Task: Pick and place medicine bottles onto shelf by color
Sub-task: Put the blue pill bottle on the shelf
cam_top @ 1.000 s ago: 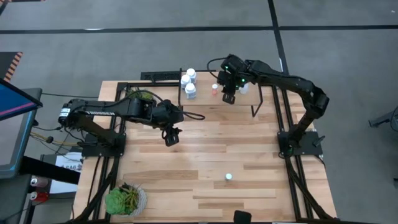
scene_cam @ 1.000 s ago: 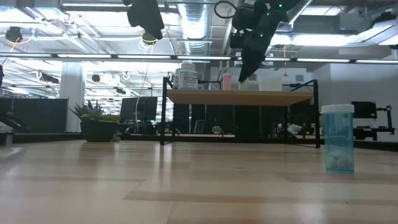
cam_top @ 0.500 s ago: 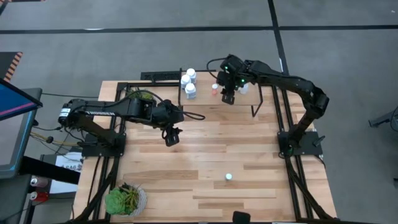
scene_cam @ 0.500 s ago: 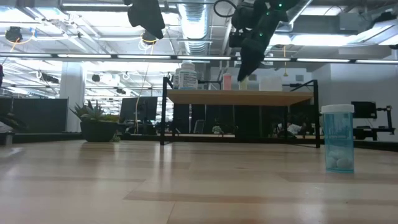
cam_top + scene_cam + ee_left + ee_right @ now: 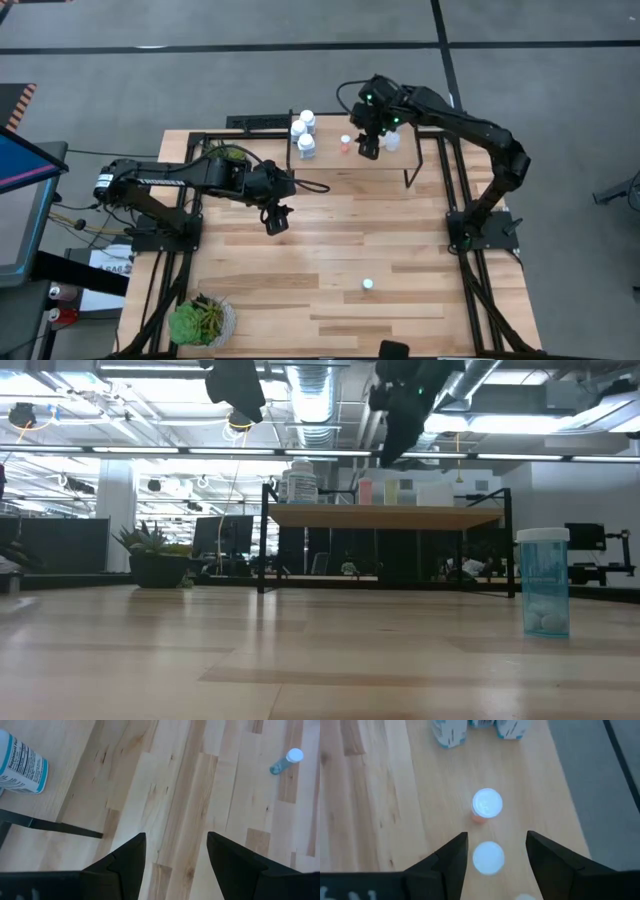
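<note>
The shelf (image 5: 330,168) stands at the table's far edge. On its left end are three white medicine bottles (image 5: 303,135). Near its middle stand a reddish white-capped bottle (image 5: 486,805) and a second white-capped bottle (image 5: 488,857). My right gripper (image 5: 496,851) hovers open above the shelf, its fingers either side of that second cap and clear above it (image 5: 391,490). A pale-blue bottle (image 5: 368,284) stands on the table near the front. My left gripper (image 5: 273,222) hangs open over the table's middle, with nothing between its fingers (image 5: 176,851).
A potted plant (image 5: 201,321) sits at the near left corner and another (image 5: 232,153) at the far left beside the shelf. One more pale bottle (image 5: 391,141) stands on the shelf right of my right gripper. Bare planks lie between the shelf and the blue bottle.
My right gripper has let go of the white-capped bottle on the shelf and risen straight up off it. The bottle stays upright on the shelf beside the reddish one.
</note>
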You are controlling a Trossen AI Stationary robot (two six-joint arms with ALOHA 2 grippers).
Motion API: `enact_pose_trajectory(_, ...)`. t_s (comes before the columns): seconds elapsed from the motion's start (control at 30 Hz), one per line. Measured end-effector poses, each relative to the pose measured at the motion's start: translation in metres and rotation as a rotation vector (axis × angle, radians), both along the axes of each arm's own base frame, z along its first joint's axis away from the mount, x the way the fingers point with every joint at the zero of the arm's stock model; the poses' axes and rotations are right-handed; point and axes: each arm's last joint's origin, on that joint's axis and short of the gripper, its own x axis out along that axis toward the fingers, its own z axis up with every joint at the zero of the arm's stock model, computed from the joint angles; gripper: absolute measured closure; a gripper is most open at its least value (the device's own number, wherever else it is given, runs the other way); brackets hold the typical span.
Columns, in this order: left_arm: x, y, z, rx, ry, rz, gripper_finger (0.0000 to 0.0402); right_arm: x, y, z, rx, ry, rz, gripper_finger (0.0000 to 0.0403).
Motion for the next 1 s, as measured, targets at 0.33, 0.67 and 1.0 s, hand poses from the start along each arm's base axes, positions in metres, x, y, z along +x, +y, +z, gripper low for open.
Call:
enact_pose_trajectory(0.33, 0.000, 0.000, 0.000, -0.001, -0.005, 0.000, 0.0205, -0.048, 0.034, 0.032, 0.213, 0.061, -0.057, 0.0180)
enact_pose_trajectory(0.67, 0.001, 0.000, 0.000, 0.000, -0.008, -0.001, 0.0205, -0.118, 0.122, 0.014, 0.392, -0.039, -0.134, 0.0185)
enact_pose_trajectory(1.0, 0.001, 0.000, 0.000, 0.000, -0.008, -0.002, 0.0205, -0.140, 0.209, -0.046, 0.670, -0.207, -0.035, 0.0188)
